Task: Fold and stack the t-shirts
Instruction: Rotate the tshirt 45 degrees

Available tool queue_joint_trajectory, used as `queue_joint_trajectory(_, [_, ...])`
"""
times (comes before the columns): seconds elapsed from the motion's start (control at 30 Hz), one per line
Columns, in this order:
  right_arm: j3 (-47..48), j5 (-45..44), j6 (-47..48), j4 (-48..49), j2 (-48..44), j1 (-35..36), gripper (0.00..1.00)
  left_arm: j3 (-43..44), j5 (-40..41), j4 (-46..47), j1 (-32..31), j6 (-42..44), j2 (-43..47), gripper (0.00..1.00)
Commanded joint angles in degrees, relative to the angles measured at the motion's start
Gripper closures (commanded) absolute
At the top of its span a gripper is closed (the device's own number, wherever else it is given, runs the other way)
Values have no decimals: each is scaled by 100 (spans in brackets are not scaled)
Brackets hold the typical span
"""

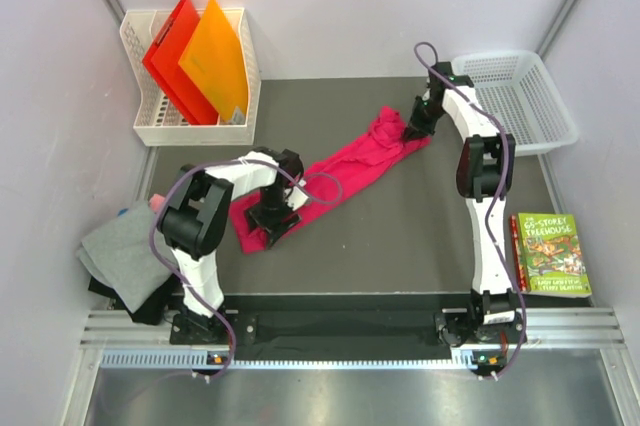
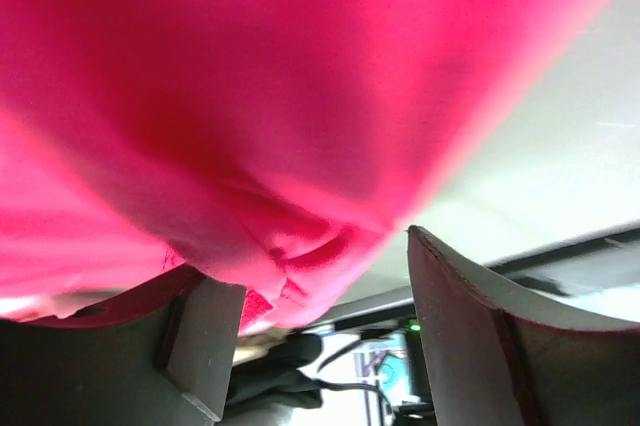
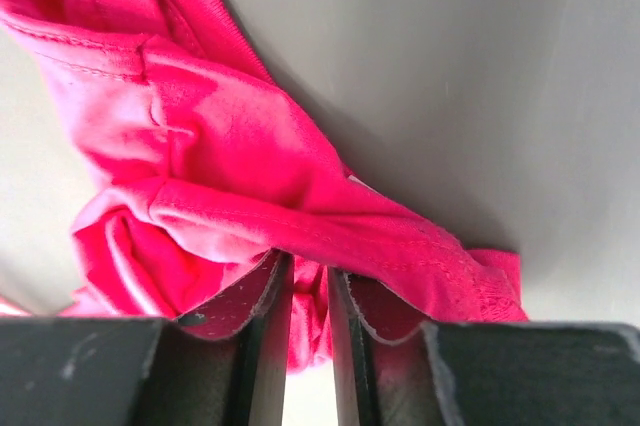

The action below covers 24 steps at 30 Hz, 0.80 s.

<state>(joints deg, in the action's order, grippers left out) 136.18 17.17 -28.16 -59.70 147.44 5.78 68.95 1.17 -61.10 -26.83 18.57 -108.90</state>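
Right gripper (image 3: pixel 308 271): closest to the lens in its own wrist view. Its fingers are pressed nearly together, with a ridge of the pink shirt (image 3: pixel 250 156) pinched between them. The seamed cloth is bunched and twisted just ahead of the tips.

Left gripper (image 2: pixel 310 266): fingers spread wide. Pink cloth bulges down into the gap between them, but nothing shows them clamping it.

Pink shirt (image 1: pixel 340 171): on the dark table (image 1: pixel 400 236), gathered into a long, narrow, rumpled band. Its long axis runs on a diagonal from near left to far right. The right gripper (image 1: pixel 418 124) sits at the far-right end and the left gripper (image 1: pixel 270 216) at the near-left end, so each arm has one end and neither has to reach across.

Coming move, as a judgement: the band has to be opened out flat before it can be folded. That depends on both ends being held and drawn apart along the diagonal. The left fingers would have to close on the cloth first.

Grey shirt (image 1: pixel 125 251): folded, at the table's left edge, just beside the left arm. A sliver of paler pink shows at its far side. This looks to be where the stack goes, and the left arm is the nearer one.

Also present:
- rack (image 1: pixel 140 126) with a red folder (image 1: pixel 170 56) and an orange folder (image 1: pixel 215 56), far left
- white basket (image 1: pixel 560 116), far right
- book (image 1: pixel 550 254), near right
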Motion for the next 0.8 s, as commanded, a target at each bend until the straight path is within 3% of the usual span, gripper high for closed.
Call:
queue_joint_trajectory(0.0, [163,303,-172,1276,251,-253,78,-180,-2321,178,-585,-336,-236,32])
queue_joint_trajectory(0.13, [155,410,-251,1461,250,-306,77,-145,-3095,142,-929,-415,-412,32])
queue_joint_trajectory(0.43, [146,1192,-427,1927,155,-376,71,4,-3536,-50,-1193,-108,-799,33])
queue_joint_trajectory(0.67, [93,1140,-163,1787,-680,-332,66,924,-3589,-1069,-649,138,-18,33])
queue_joint_trajectory(0.77, [-38,1061,21,1638,-1137,-314,63,1636,-3589,-1772,88,331,281,32])
